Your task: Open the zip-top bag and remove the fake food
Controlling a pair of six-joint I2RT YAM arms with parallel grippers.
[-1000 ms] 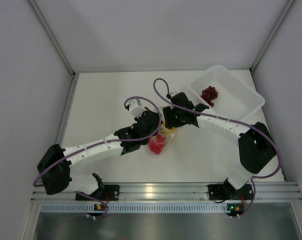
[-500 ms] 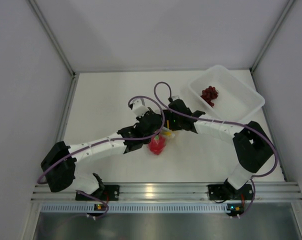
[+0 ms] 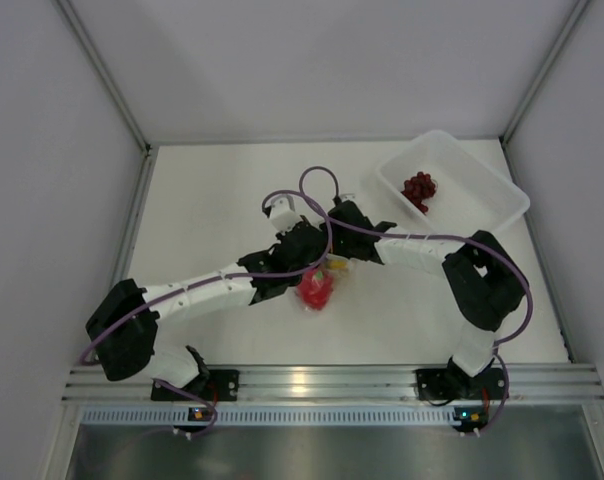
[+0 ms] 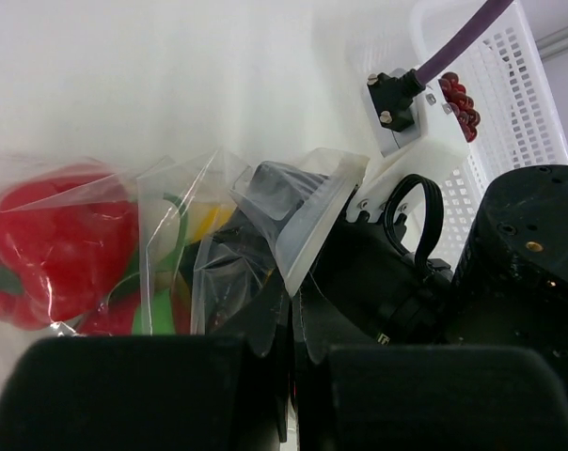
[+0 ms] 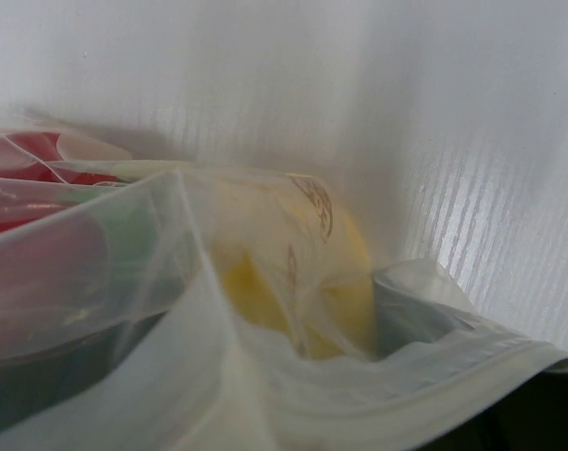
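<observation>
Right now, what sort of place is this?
Probably a robot test cell, not a kitchen: a white table boxed in by plain white panels, a left arm and right arm bolted to an aluminium rail, and plastic fake food in a zip-top bag.

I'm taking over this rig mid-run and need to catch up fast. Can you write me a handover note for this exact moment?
Left end effector: looks shut on the lip of the zip-top bag.
Right end effector: at the bag mouth, open or shut unclear.
Bag mouth is parted; red pepper and yellow pepper are inside.
Done: grape bunch lies in the white tray.
Left: take out both peppers and anything hidden behind them.
</observation>
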